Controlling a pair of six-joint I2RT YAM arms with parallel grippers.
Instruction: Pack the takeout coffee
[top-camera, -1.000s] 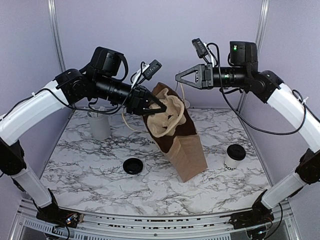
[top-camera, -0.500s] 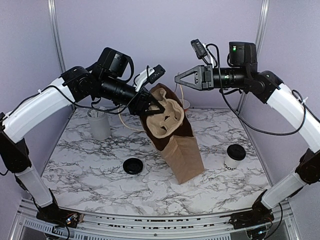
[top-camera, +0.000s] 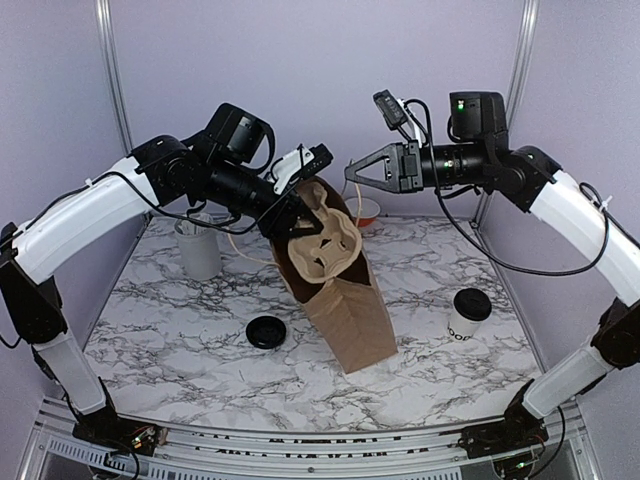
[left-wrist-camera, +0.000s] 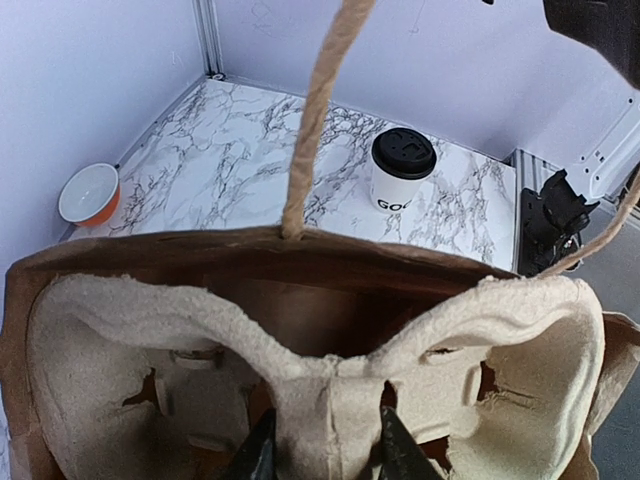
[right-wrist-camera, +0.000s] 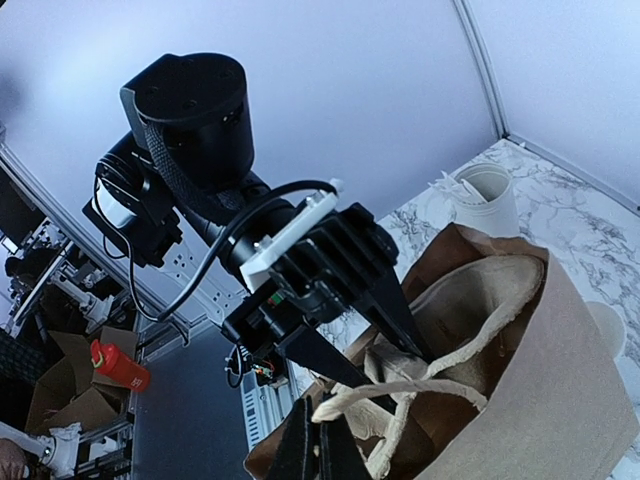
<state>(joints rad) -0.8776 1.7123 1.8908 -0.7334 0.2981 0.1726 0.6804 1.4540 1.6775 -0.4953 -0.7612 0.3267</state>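
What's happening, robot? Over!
Left gripper shut on beige pulp cup carrier in brown paper bag. Right gripper shut on its twine handle. White paper coffee cup, black lid, on marble table, unpacked. Carrier fills bag mouth.

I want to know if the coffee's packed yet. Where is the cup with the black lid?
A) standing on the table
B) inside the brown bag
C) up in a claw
A: the takeout coffee stands on the marble table, apart from the brown bag, and the cup tray in the bag's mouth has no cup in it.
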